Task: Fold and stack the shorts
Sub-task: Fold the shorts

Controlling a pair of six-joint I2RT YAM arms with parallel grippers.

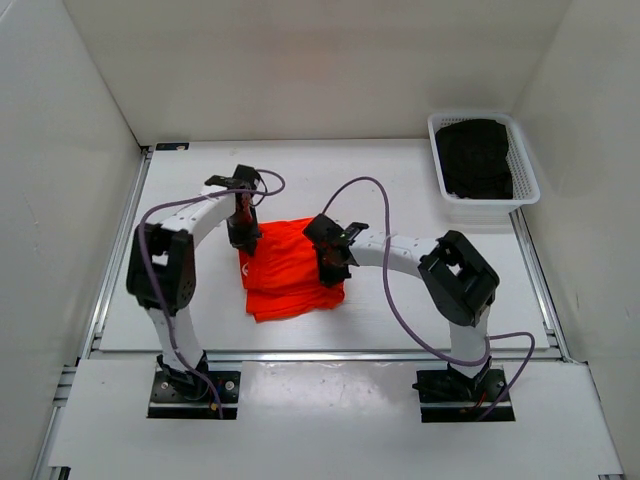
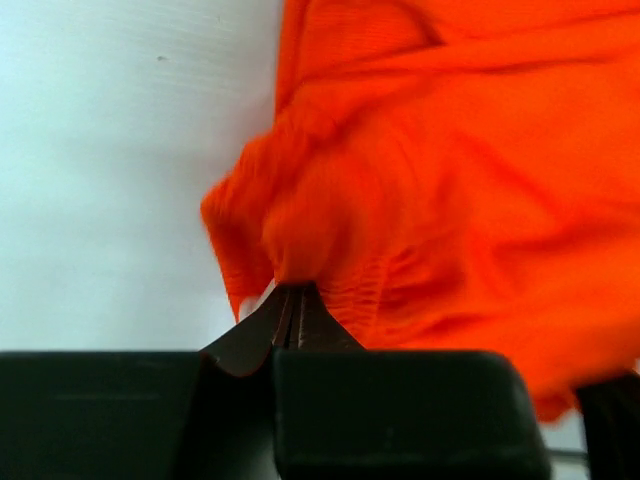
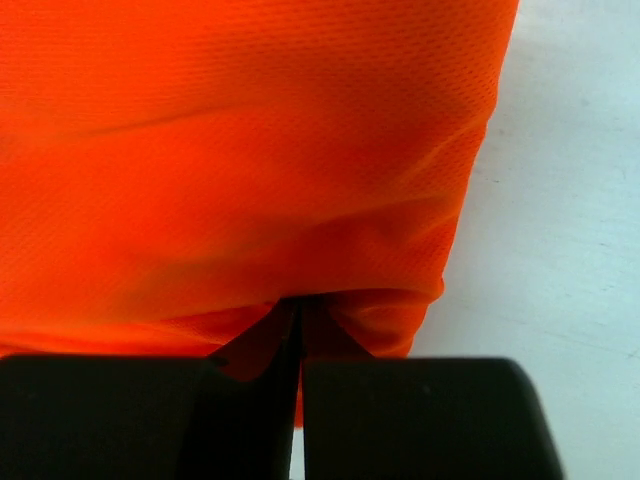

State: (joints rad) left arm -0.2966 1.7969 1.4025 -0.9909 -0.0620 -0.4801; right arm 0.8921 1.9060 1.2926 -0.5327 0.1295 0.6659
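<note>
Left claw (image 2: 290, 292), right claw (image 3: 298, 302): shorts (image 1: 285, 272) edges

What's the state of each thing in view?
shorts: rumpled on the table, pinched at both sides.
left gripper: shut on the shorts' gathered edge.
right gripper: shut on the shorts' edge.
basket: far right corner, holding dark fabric.

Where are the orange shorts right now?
In the top view the shorts lie central on the table, pinched at their left edge by the left tool and at their right edge by the right tool.
</note>
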